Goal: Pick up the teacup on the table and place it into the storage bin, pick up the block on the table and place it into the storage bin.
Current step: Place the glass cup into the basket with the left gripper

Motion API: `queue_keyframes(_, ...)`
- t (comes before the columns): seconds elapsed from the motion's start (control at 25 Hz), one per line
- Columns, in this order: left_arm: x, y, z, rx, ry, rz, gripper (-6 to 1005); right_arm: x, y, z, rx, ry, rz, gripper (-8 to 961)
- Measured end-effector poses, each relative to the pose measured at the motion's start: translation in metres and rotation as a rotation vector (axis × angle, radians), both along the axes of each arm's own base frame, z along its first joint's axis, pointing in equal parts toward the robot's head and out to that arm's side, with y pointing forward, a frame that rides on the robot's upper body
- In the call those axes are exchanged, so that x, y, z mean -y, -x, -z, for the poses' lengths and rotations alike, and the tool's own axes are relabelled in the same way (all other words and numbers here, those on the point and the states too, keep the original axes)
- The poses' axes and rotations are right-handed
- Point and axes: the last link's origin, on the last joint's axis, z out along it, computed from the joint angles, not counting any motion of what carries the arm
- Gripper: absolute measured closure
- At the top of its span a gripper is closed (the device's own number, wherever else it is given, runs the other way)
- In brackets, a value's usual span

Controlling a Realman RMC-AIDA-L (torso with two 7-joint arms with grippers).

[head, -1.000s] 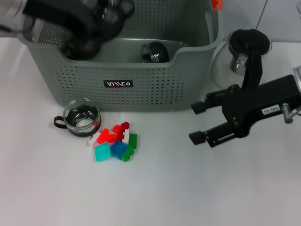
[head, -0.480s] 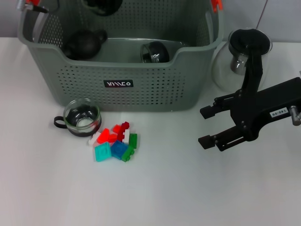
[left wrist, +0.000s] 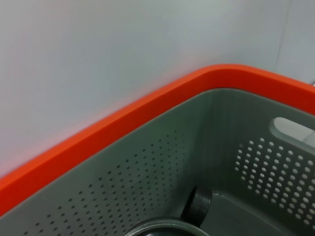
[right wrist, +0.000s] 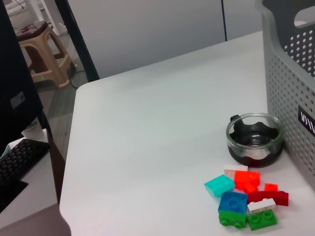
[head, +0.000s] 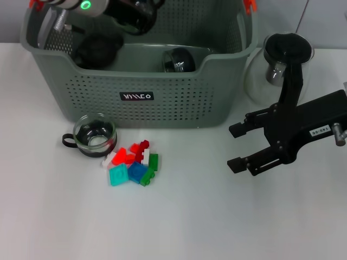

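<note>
Right gripper point(head: 234, 146) hangs open over the table; left arm is above the storage bin point(head: 162, 105); teacup point(head: 95, 134) and blocks point(head: 133, 162) sit unpicked before it

The near half of the surface point(head: 179, 222) is open. The bin point(head: 162, 97) blocks the far side; a teacup point(head: 95, 134) and blocks point(head: 133, 162) stand just near its front wall.

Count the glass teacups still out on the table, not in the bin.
1: the teacup stands in front of the storage bin, beside the blocks. Dark items inside the bin include another teacup.
</note>
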Motion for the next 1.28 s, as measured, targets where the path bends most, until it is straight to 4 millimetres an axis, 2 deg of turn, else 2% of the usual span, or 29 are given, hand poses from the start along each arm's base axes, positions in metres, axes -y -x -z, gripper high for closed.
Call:
queue_keyframes(0.48, 0.004, -0.001, 0.030, -0.092, 0.013, 0.036, 954, 0.002, 0.001, 0.005, -0.007, 0.004, -0.006, 72)
queue_keyframes(1.28, 0.008, -0.003, 0.056, -0.163, 0.029, 0.090, 953, 0.002, -0.001, 0.008, -0.012, 0.004, -0.004, 71)
